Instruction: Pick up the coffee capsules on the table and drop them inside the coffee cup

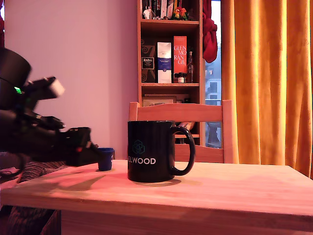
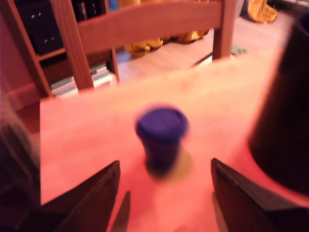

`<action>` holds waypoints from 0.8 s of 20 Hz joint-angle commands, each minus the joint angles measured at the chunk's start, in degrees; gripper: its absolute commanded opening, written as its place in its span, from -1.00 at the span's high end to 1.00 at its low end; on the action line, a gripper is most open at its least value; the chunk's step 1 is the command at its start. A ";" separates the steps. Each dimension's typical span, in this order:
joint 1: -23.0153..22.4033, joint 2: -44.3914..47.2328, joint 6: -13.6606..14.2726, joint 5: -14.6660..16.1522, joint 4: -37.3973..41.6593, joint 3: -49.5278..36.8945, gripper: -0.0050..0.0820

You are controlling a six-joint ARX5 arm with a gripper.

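Observation:
A dark blue coffee capsule (image 1: 105, 158) (image 2: 161, 136) stands upright on the light wooden table (image 1: 220, 188), rim up. My gripper (image 1: 100, 155) (image 2: 164, 179) is open, its two dark fingers (image 2: 94, 193) spread to either side of the capsule without touching it. The black coffee cup (image 1: 150, 151) with white lettering and a looped handle stands just to the exterior view's right of the capsule. In the wrist view the cup (image 2: 285, 121) is a dark blurred mass beside the capsule. No cream capsule shows.
A wooden chair (image 1: 181, 128) (image 2: 140, 24) with a slatted back stands behind the table's far edge. Beyond it are a bookshelf (image 1: 168, 54) with boxes and bottles, and orange curtains (image 1: 266, 78). The table's far edge (image 2: 159, 79) runs close behind the capsule.

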 commanded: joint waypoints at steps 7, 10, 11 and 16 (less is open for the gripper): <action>0.09 6.64 0.33 4.26 -5.18 8.76 -0.37; 0.20 7.32 0.35 4.37 -7.43 10.05 -0.37; 0.26 7.32 0.35 4.37 -7.39 10.05 -0.37; 0.24 7.32 0.28 5.18 -8.72 10.10 -0.37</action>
